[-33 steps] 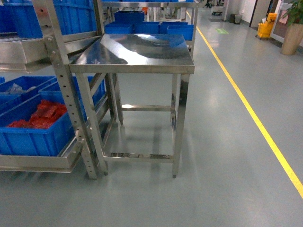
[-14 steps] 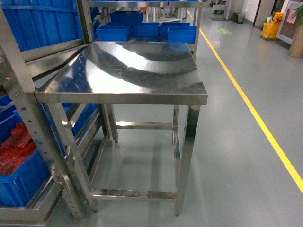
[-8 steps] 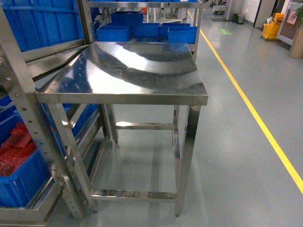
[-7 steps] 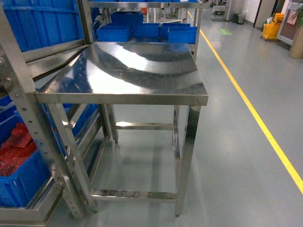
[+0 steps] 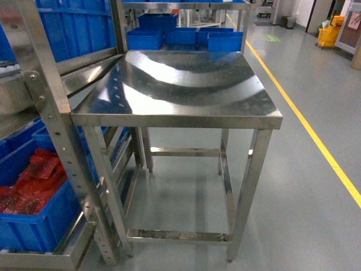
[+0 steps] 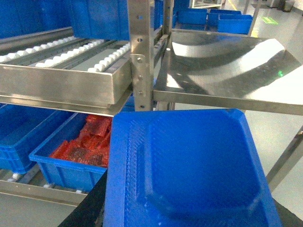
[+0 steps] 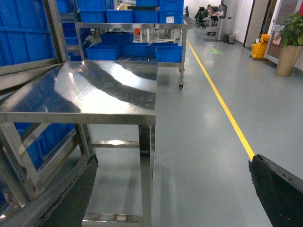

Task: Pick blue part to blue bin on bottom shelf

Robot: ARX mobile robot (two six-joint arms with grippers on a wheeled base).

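**Blue part held at the left wrist, beside the rack**

A square steel table [image 5: 175,120] stands on a grey floor [image 5: 304,226], its bare top shining. A yellow line [image 5: 316,141] runs along the floor to its right. Beyond the table's far edge sit 3 small blue bins [image 5: 183,38] on another rack. A perforated upright [image 5: 53,130] stands just at the table's front left corner. Behind that upright, the bottom shelf [image 5: 34,261] carries a blue bin [image 5: 39,228] holding red parts [image 5: 34,180]. In the left wrist view a roller level [image 6: 61,52] hangs above this bin. A 2nd bin [image 6: 19,137] sits to its left.

The blue part [image 6: 189,165], a shallow moulded tray, fills the lower half of the left wrist view. It lies above and to the right of the bin with the red parts, near the table's front edge. The left gripper [image 6: 187,220] shows only as dark fingers [image 6: 87,213] at both sides of the part, and appears to clasp it.

The right gripper [image 7: 168,198] has its jaws spread wide, with nothing held between them.
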